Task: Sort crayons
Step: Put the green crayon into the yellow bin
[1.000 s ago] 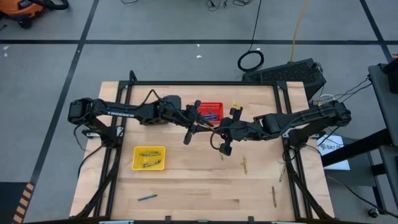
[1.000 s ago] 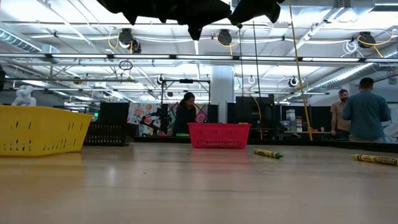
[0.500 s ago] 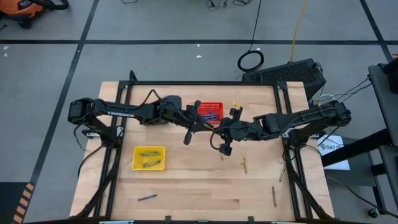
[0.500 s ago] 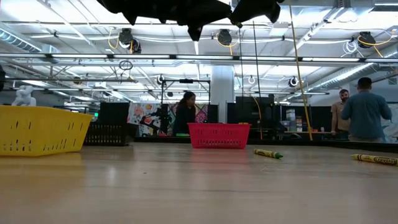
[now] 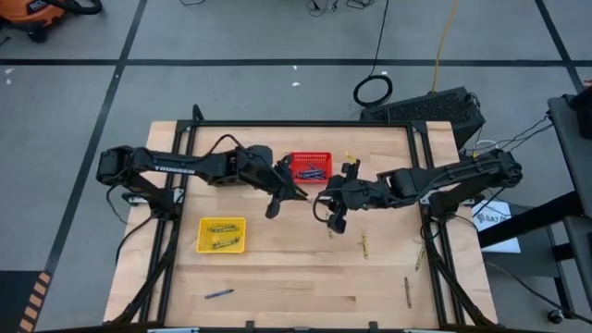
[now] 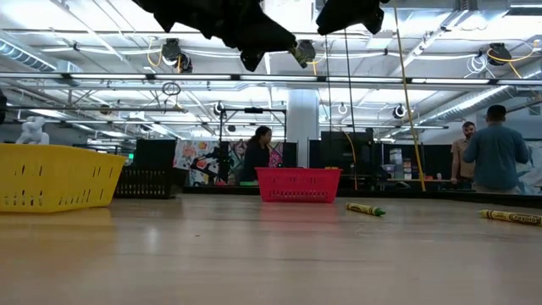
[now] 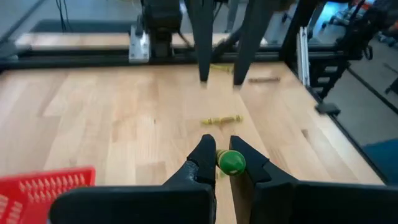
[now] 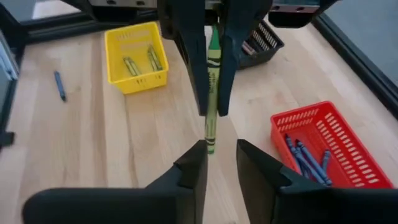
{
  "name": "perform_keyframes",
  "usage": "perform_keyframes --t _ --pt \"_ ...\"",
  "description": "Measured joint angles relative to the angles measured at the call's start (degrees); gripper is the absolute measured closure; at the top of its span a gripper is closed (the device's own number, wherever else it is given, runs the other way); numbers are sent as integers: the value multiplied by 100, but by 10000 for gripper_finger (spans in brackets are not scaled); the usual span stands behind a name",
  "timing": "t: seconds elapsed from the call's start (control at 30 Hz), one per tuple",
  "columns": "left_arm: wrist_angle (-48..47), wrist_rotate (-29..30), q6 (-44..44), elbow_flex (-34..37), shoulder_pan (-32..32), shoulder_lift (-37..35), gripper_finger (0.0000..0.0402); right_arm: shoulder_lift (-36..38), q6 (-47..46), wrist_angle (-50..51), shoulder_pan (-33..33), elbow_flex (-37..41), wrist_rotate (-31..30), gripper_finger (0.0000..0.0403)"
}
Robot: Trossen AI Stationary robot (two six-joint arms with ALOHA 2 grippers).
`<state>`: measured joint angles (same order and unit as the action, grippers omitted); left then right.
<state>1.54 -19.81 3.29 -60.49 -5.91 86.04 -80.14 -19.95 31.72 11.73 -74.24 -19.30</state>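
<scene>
I see my left gripper (image 7: 222, 163) squeezing a green crayon (image 8: 212, 87) up in the air near the red basket (image 5: 311, 166) in the middle of the table (image 5: 277, 268), and my right gripper (image 8: 221, 163) looks apart, I think, just beside it.

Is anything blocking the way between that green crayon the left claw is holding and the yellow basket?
Nothing visible does. The left gripper holds the green crayon above bare table, and the yellow basket sits open, with only wood between them.
</scene>
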Motion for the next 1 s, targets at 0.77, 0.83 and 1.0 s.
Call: perform_keyframes --t 0.77,0.83,1.0 --pt "-4843 69 -660 -4 1083 -726 388 -2 -561 851 2 2 10 298" --pt "-5274 160 -787 -4 1198 -726 388 -2 -685 1006 2 2 12 298" --pt "-5985 403 -1194 2 1443 -726 388 -2 -988 1359 2 2 3 298"
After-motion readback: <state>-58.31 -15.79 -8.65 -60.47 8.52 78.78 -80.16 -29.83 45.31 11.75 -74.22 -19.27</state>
